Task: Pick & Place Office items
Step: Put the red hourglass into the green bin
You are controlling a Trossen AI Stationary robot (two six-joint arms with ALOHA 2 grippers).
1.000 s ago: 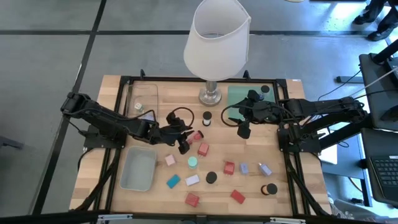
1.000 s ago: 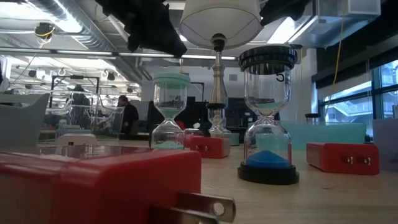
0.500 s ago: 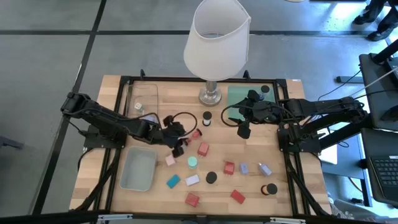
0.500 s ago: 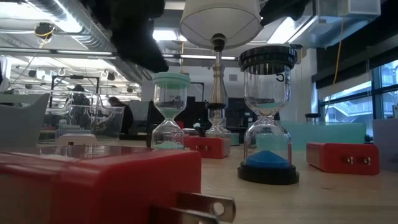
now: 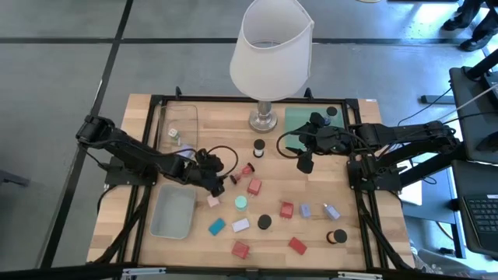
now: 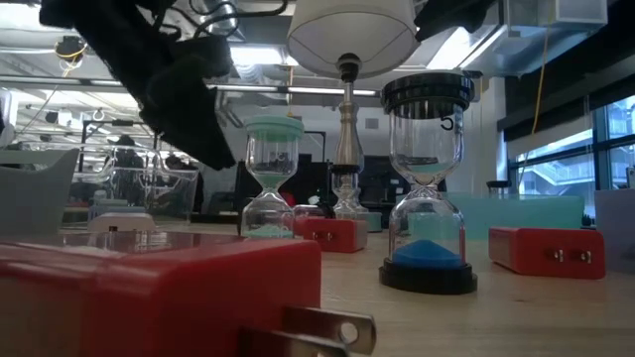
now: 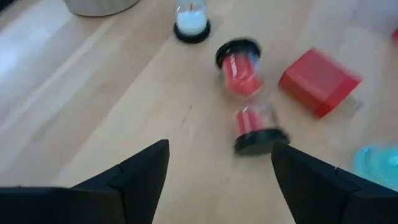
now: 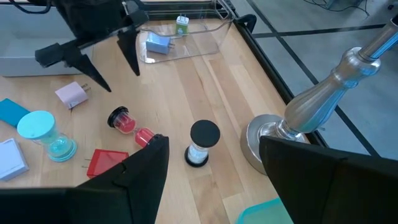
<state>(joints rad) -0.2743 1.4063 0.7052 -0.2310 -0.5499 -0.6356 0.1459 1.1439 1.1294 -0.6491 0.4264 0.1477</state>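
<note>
My left gripper is open and empty over the wood, left of a red sand timer that lies on its side. In the left wrist view the timer lies beyond my open fingers, beside a red plug block. A pink block lies just near of the gripper. My right gripper waits open and empty at the centre right, with a black-capped timer standing ahead of it. Red, lavender and teal blocks and mint and black timers lie scattered toward the near edge.
A grey-blue bin sits at the near left and a clear tray with small items at the far left. The big white-shaded lamp stands at the far middle, with a green mat to its right.
My left gripper has moved toward the table's left edge and somewhat lower, away from the red sand timer, which stays lying on its side.
</note>
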